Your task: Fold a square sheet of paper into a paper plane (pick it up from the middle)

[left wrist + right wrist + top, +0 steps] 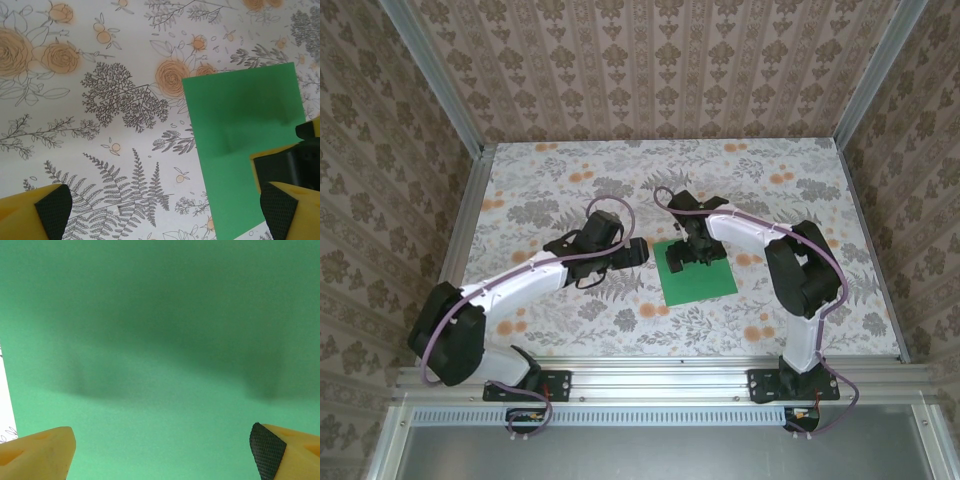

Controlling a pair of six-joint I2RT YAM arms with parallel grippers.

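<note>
One sheet [698,272] of plain bright green paper lies flat on the floral table [550,190], right of centre, square and uncreased. Left of it hangs the left gripper [638,250], jaws wide apart and holding nothing. Its wrist view shows the sheet's left edge and far-left corner clearly, which the overhead view gives only small. The right gripper [692,255] stands over the sheet's far-left part, jaws spread wide, nothing gripped. Its wrist view shows green beneath both fingers [42,452] and a sliver of table at the left. Whether they touch the paper cannot be told. Bare table surrounds the sheet on every side.
</note>
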